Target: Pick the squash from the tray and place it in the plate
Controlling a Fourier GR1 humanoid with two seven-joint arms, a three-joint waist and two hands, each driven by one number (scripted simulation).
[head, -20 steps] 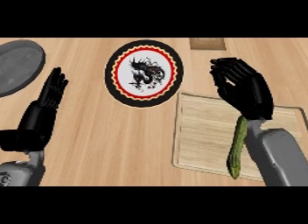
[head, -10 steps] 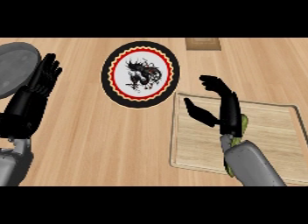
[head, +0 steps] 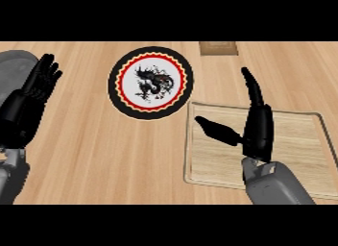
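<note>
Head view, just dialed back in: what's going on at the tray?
The right hand is over the wooden tray, fingers straight, thumb spread, holding nothing. The squash is hidden beneath the hand and forearm. The plate with the dragon print holds nothing yet. The left hand rests open at the left edge.

Kitchen: wooden counter (head: 94, 158) w/ plate (head: 150, 82), tray (head: 320, 144), grey disc (head: 9, 72).

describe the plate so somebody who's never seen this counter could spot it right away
Start at the wooden tray on the counter's right, under the right hand. The plate lies just beyond the tray's far left corner, near the counter's middle. Its black rim, red scalloped ring and white centre with a dark figure set it apart from the plain grey disc at far left.
</note>
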